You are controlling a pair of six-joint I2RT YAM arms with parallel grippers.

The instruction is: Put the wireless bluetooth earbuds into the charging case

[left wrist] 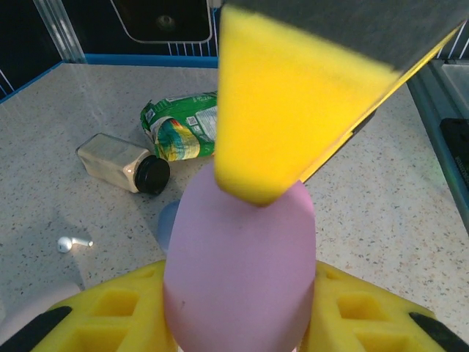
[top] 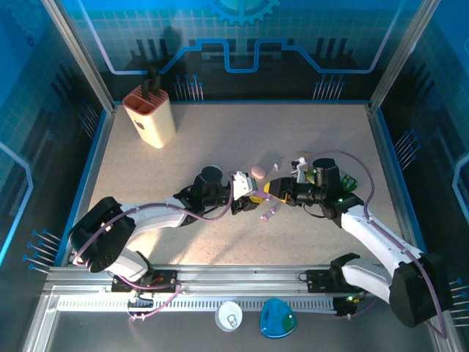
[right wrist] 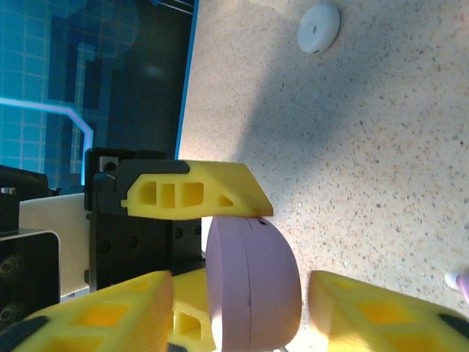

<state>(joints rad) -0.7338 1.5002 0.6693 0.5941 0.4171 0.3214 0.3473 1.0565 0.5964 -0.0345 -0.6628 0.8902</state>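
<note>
Nearest, at the front rail and well short of the lavender charging case (left wrist: 242, 279), lie a white round item (top: 229, 317) and a blue domed item (top: 278, 319).

On the table (top: 220, 139), just nearer than the case, lie small lavender pieces (top: 269, 214), outside the case and touching neither arm. A white earbud (left wrist: 73, 242) lies apart from the case, off to its left in the left wrist view.

The case sits between the two arms, its lid seam a thin closed line. The left gripper (top: 251, 199) is clamped on it, with its yellow fingers (left wrist: 110, 308) bearing on both flanks. The right gripper (top: 277, 191) meets the case from the opposite side. Its fingers (right wrist: 381, 308) are spread roughly as wide as the case is thick and flank it, and one pad lies against the case's top end. A sliver of gap seems to show beside one finger, so I cannot tell whether these jaws truly pinch.

Just beyond the case lies a pink case (top: 258, 173). Farther out, in the left wrist view, a jar (left wrist: 121, 163) lies on its side next to a green packet (left wrist: 183, 130). Farthest, well to the case's left, stands a tan holder (top: 150, 116).
</note>
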